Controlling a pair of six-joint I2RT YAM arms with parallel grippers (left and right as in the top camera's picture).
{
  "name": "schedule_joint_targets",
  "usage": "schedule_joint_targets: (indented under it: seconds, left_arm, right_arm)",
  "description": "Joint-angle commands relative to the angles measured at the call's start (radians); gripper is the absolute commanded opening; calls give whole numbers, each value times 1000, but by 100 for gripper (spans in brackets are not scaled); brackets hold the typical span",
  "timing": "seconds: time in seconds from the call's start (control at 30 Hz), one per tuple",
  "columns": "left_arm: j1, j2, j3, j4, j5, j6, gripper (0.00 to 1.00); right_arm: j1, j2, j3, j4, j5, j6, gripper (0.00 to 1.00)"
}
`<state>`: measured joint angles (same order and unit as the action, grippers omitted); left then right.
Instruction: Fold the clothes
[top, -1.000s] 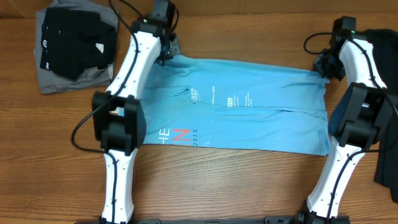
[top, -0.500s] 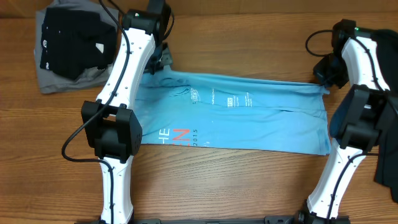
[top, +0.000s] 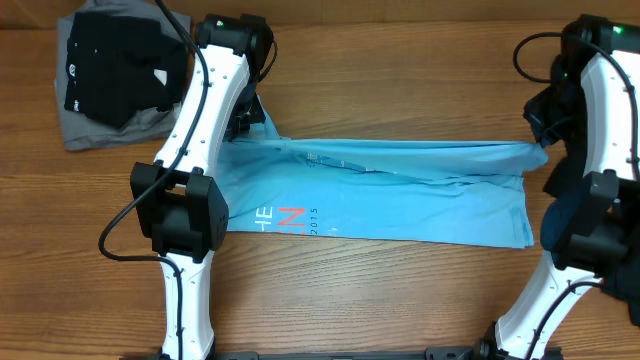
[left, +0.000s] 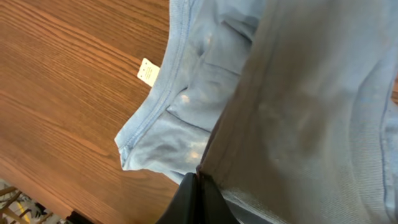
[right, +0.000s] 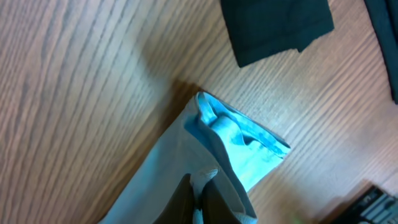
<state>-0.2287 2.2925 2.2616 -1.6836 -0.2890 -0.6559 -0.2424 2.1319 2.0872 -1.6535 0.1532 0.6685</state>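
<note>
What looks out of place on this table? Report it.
Nothing damaged or spilled. The light-blue T-shirt is mid-fold: the left gripper and right gripper pinch its far corners, and the edge between them sags and wrinkles. The black and grey garments at far left lie in a fairly neat folded stack.

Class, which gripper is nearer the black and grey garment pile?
Left. The left gripper, clamping the blue T-shirt at one end, is close beside the pile; the right gripper holds the shirt's opposite end, far from it.

Matt, soft knit with stitched hems: light-blue cloth T-shirt (top: 400, 200). Smooth, faintly glossy: brown wood-grain table (top: 400, 290). Matt cloth, ten o'clock: black and grey folded garments (top: 110, 70).
</note>
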Motion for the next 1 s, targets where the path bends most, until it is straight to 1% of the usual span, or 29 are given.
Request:
schedule_joint_targets:
  seconds: [0.0, 0.17, 0.27, 0.47, 0.6, 0.77, 0.8, 0.87, 0.9, 0.93, 0.97]
  left_arm:
    - [7, -49, -37, -6, -55, -21, 4]
    - [7, -49, -124, -6, -61, -48, 4]
    - [11, -49, -162, -7, -53, -32, 5]
    - [13, -49, -246, -7, -43, -21, 4]
    - [13, -49, -297, -7, -43, -21, 4]
    - [13, -49, -363, -7, -52, -21, 4]
    - [14, -49, -373, -7, -55, -21, 6]
    - [16, -49, -386, -7, -55, -14, 11]
    - [18, -49, -389, -7, -54, -8, 20]
    - [19, -49, -392, -7, -50, 8, 33]
    - [19, -49, -392, -7, -50, 18, 49]
  right_arm:
    - [-12, -33, -9, -26, 26, -5, 4]
    - [6, -52, -90, -21, 25, -13, 4]
    - [19, -79, -137, -14, 21, -13, 4]
    - [51, -183, -275, -1, 15, -14, 4]
    - [61, -233, -398, 72, 14, -18, 4]
    - [61, -235, -537, 163, 14, -18, 4]
    - [61, -234, -555, 178, 14, -18, 4]
    - [61, -235, -584, 190, 14, -17, 4]
    - [61, -235, -594, 189, 14, -17, 4]
    - [61, -235, -602, 185, 14, -18, 7]
    - [61, -235, -606, 179, 14, -18, 18]
